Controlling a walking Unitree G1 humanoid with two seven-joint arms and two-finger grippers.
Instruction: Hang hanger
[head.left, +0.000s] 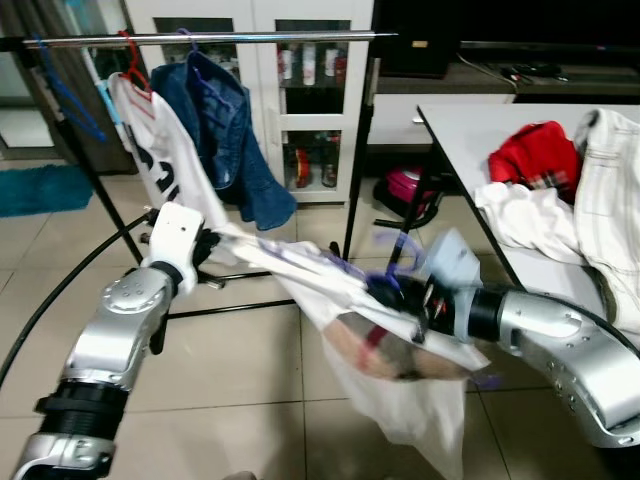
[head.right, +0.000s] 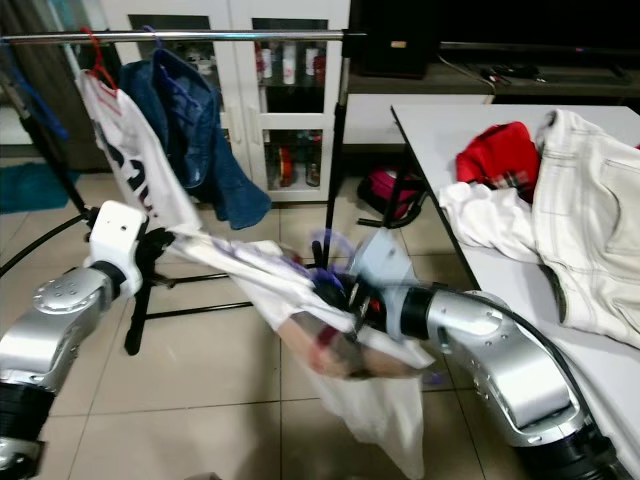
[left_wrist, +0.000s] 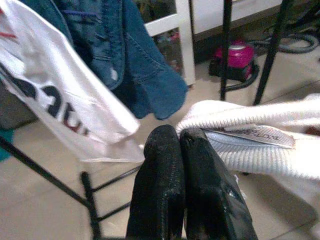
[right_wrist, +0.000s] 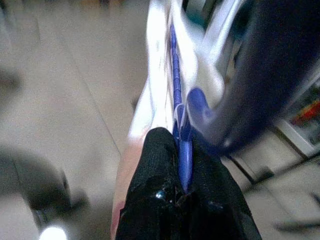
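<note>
The floor is of pale beige tiles. At the robot's right stands a white table with a red garment and pale clothes heaped on it. At the back is a white cabinet with glass doors, and behind the glass stand bottles on the shelves. A pink object lies on the floor under the table.

A metal rail on a black stand crosses the top of the scene. On it hang a white shirt with dark letters on a red hanger and a denim jacket on a purple one.

Between the two arms, low before the rail, a white garment is stretched out with the blue hanger inside it. The left gripper has its fingers pressed together at the ribbed collar of this garment; whether it really pinches the cloth, I cannot tell. The right gripper is closed on the blue hanger, the plastic bar passing between its two fingers, and the hook curves up just beyond them. The hanger is not yet on the rail.
</note>
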